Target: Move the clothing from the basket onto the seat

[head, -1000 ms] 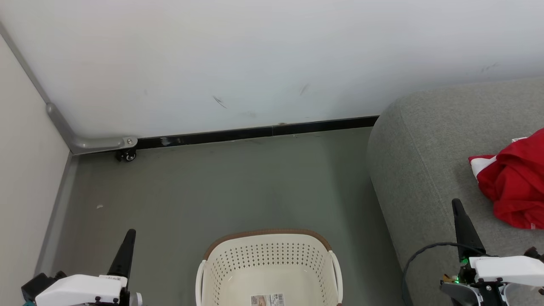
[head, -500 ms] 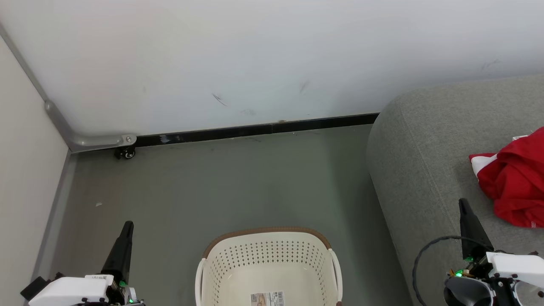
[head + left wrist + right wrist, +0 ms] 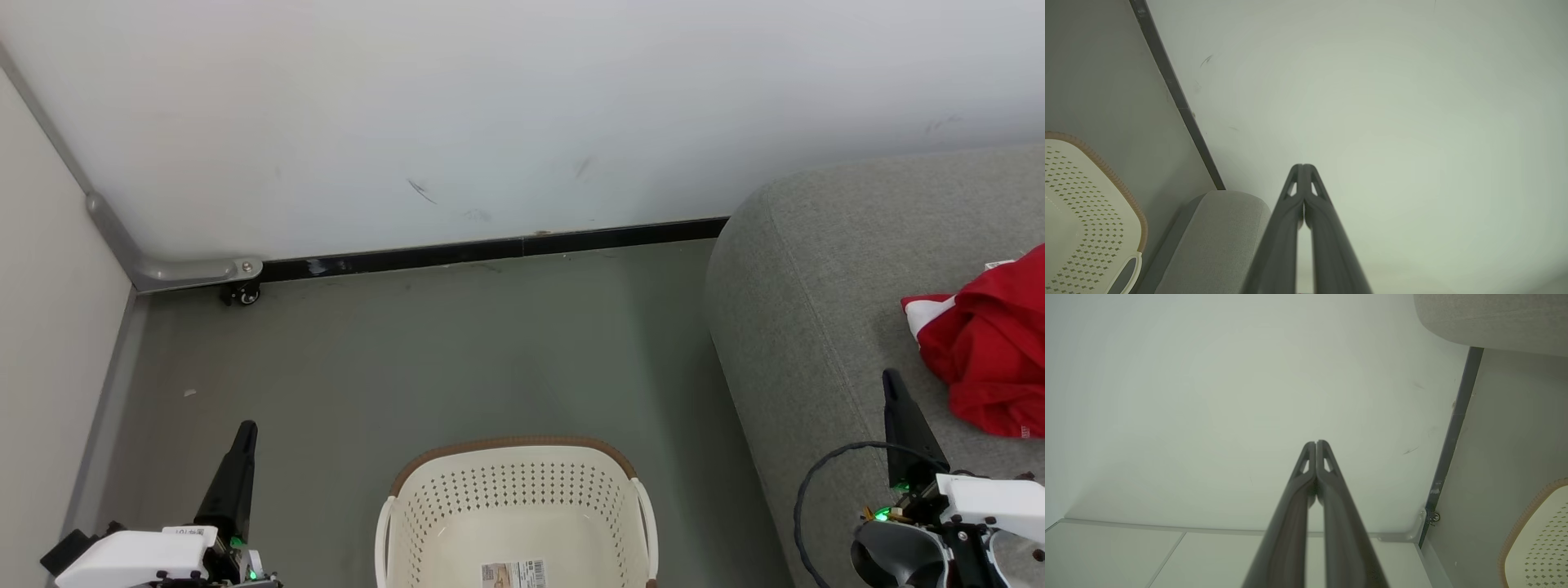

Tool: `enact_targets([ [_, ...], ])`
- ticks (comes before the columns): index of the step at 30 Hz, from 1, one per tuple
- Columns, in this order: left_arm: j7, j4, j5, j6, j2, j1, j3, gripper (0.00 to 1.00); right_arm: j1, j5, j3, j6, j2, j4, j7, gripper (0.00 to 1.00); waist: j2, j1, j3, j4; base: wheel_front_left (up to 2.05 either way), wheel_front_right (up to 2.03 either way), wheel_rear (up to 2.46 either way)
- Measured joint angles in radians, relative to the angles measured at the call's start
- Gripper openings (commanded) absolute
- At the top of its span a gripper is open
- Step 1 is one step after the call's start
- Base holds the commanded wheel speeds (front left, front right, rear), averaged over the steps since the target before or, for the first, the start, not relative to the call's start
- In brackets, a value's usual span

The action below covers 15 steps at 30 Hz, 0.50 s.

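Red clothing (image 3: 992, 359) lies heaped on the grey seat (image 3: 800, 327) at frame right, just up-right of the right gripper (image 3: 891, 380), the nearer arm. The basket (image 3: 514, 447) at bottom centre looks bare; left gripper (image 3: 245, 431) and right both pressed together, holding nothing.

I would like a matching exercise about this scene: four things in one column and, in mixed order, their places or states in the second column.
1. soft red fabric clothing
2. cream-white perforated plastic basket
3. large grey upholstered seat
4. left claw

A. shut, holding nothing
B. on the floor, sticker inside
C. lying on the seat
D. right of the basket

Pairs: 1-C, 2-B, 3-D, 4-A.
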Motion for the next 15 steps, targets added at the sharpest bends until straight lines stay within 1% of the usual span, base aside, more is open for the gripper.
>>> enact_targets([
  [15,-0.002,-0.004,0.000,0.000,0.000,0.000,-0.003,0.00,0.000,0.000,-0.001,0.000,0.000,0.000,0.005,0.00,0.0000,-0.0001,0.000,0.000,0.00,0.00,0.00],
])
